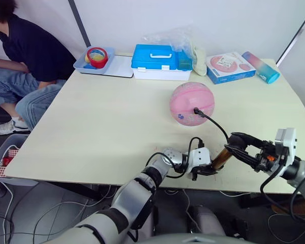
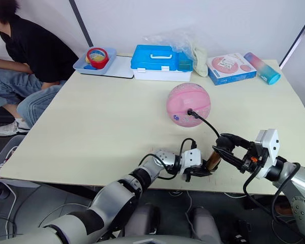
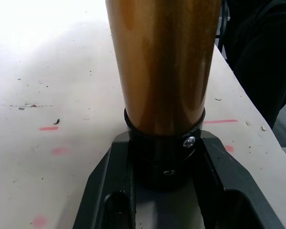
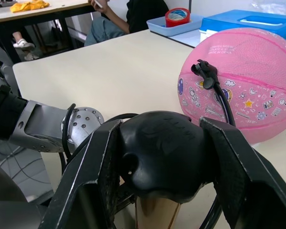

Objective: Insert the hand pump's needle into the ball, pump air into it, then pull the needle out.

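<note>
Needle out of sight at the valve of the ball (image 4: 248, 76)

We cannot see the needle itself: only its black fitting (image 4: 206, 72) shows against the rubber. The hand pump (image 3: 163, 67) runs off the left wrist view's edge, and the right gripper (image 4: 164, 157) hides most of its handle (image 4: 164, 155).

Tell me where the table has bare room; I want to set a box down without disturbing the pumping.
The widest bare patch is the table's left half, between the blue tray at the back and the near edge. Also free: the right side behind the right gripper. Crowded: the back edge, and the near strip from the ball to the hand pump.
</note>
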`<control>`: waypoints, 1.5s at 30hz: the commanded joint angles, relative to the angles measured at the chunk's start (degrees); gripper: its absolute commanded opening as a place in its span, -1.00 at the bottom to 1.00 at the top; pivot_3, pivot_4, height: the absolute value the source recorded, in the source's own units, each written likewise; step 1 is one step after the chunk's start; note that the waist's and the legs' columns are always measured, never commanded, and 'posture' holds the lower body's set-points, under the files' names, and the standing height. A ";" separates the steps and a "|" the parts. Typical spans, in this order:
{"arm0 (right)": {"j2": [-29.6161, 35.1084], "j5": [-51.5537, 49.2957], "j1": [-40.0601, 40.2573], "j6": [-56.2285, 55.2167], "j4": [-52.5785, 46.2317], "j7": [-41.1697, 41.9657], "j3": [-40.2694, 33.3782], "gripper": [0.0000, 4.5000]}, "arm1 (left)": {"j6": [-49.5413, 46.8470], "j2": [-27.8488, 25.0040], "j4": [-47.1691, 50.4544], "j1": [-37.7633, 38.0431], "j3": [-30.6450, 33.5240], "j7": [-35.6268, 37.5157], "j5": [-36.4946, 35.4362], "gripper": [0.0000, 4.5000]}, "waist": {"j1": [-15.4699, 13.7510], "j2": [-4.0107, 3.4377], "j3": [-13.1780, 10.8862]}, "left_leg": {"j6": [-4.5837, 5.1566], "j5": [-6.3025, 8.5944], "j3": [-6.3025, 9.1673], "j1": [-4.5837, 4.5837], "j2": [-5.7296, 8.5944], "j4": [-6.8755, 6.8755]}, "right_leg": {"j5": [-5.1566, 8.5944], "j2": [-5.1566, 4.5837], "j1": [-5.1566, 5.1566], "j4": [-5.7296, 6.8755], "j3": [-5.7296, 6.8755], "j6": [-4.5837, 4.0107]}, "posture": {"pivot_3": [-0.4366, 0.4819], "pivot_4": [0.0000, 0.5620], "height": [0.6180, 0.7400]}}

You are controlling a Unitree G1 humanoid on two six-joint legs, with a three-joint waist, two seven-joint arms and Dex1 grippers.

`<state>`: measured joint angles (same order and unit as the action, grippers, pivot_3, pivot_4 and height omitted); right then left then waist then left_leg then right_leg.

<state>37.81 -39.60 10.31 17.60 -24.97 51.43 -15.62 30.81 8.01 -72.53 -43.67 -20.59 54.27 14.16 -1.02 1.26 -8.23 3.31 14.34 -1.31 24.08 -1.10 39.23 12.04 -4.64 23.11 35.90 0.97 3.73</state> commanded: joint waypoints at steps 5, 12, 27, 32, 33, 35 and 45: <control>3.57 -7.14 -0.40 4.95 -4.42 -1.17 -8.02 -0.09 | -0.45 2.10 -1.40 1.05 -2.10 1.21 2.38 -0.52 | -0.02 -0.06 -0.04 | 0.00 0.00 -0.03 -0.05 -0.01 -0.01 | 0.00 -0.03 -0.04 0.00 0.00 -0.01 | -0.05 -0.47 1.00; 10.54 -19.12 -3.23 12.83 -7.13 -2.70 -18.48 -0.09 | -0.47 2.07 -1.38 1.05 -2.16 1.28 2.39 -0.52 | -0.02 -0.05 -0.07 | 0.00 0.00 -0.03 -0.03 0.00 -0.04 | 0.00 -0.06 -0.03 -0.01 0.00 -0.01 | -0.05 -0.47 1.00; 21.13 -34.67 -10.52 23.90 -4.44 -6.77 -31.04 -0.09 | -0.58 2.14 -1.47 0.94 -2.24 1.19 2.49 -0.52 | -0.02 -0.05 -0.08 | 0.00 0.01 -0.06 0.02 0.00 -0.05 | 0.00 -0.11 -0.01 -0.06 0.00 -0.01 | -0.05 -0.47 1.00; 18.68 -29.77 -6.77 24.58 -7.01 -5.93 -26.95 -0.09 | -0.66 2.40 -1.49 1.05 -2.24 1.07 2.49 -0.52 | -0.08 -0.05 -0.09 | 0.01 0.01 -0.05 0.21 0.01 -0.05 | 0.00 -0.12 0.15 -0.06 0.00 -0.01 | -0.05 -0.47 1.00; 17.80 -27.81 -5.51 23.90 -7.52 -5.42 -25.62 -0.09 | -0.64 2.43 -1.49 1.11 -2.24 1.04 2.48 -0.52 | -0.11 -0.02 -0.09 | 0.03 0.02 -0.04 0.22 0.01 -0.05 | 0.00 -0.11 0.15 -0.06 0.02 -0.01 | -0.05 -0.47 1.00; 15.84 -24.25 -3.63 22.27 -8.13 -5.11 -22.74 -0.09 | -0.59 2.53 -1.47 1.25 -2.29 1.00 2.51 -0.52 | -0.10 0.02 -0.09 | 0.04 0.03 -0.01 0.24 0.01 -0.05 | 0.00 -0.10 0.14 -0.09 0.04 -0.01 | -0.05 -0.47 1.00; 7.19 -9.05 1.05 12.17 -6.12 -2.34 -7.88 -0.09 | -0.58 2.82 -1.45 1.35 -2.16 0.80 2.36 -0.52 | -0.01 0.06 -0.03 | 0.04 0.03 -0.02 0.11 -0.01 -0.03 | 0.02 -0.08 0.07 -0.08 0.05 0.02 | -0.05 -0.47 1.00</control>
<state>45.46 -51.51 10.27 30.35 -32.33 48.64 -25.79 30.90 8.03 -72.24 -43.64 -20.83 54.42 14.32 -1.03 1.31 -8.26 3.35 14.38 -1.33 24.19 -1.10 39.19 12.05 -4.73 23.18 35.83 1.02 3.75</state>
